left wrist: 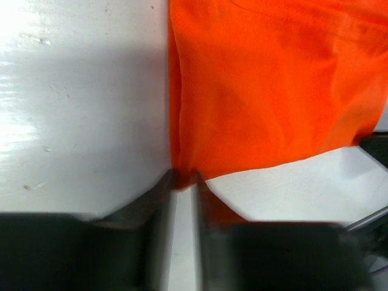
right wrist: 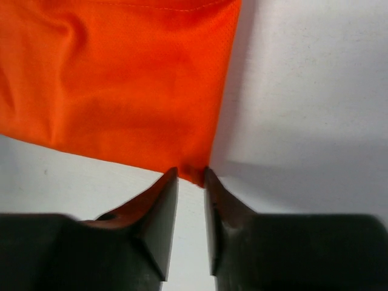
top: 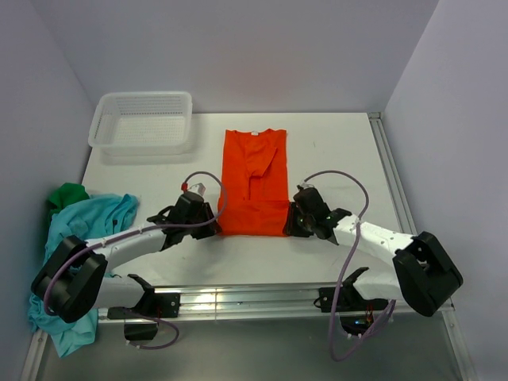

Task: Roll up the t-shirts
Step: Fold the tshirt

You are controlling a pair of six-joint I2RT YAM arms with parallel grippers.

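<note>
Now | step: grasping flat orange-red cloth t-shirt (top: 254, 178) | left hand (left wrist: 183, 176), right hand (right wrist: 191, 173) opening at six-o'clock hem corners | next, likely: curl hem toward twelve.

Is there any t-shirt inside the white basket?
No: the white basket shows only its own mesh floor, and the orange t-shirt lies flat beside it.
</note>
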